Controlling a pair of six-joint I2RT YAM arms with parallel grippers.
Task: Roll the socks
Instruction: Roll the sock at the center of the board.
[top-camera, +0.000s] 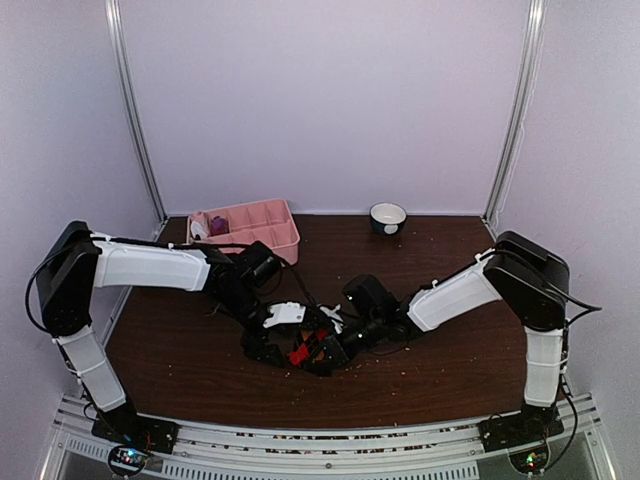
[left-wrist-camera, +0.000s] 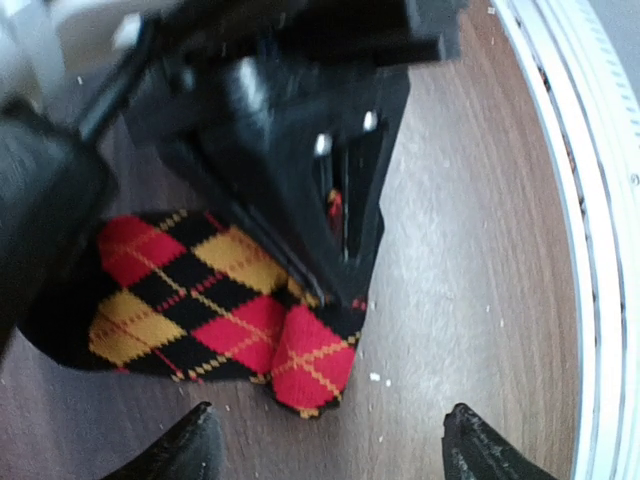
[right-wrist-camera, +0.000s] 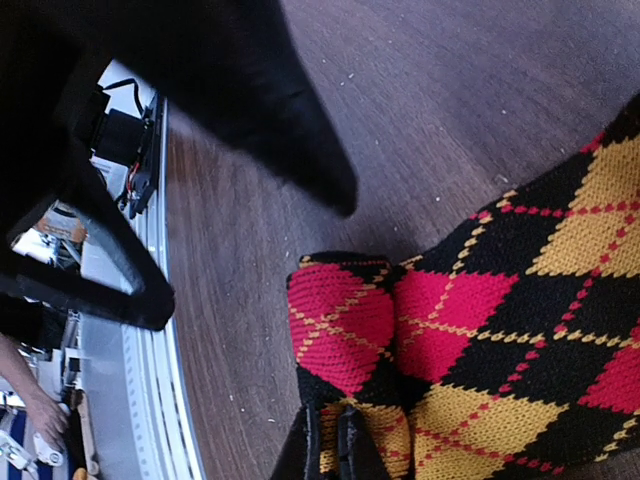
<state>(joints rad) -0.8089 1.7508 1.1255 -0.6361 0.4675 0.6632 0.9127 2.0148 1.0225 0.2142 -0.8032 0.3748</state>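
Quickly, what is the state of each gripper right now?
Left gripper: open, holding nothing.
Right gripper: closed on the black fabric sock with red and yellow argyle diamonds.

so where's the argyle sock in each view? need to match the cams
Top external: argyle sock sits low centre of the picture.
Left wrist: centre and left, in the lower half.
Right wrist: lower right, its edge pinched by the right gripper at the bottom.
Shared landmark: the white rail, along the bottom in top external, down the right edge in left wrist, on the left in right wrist.
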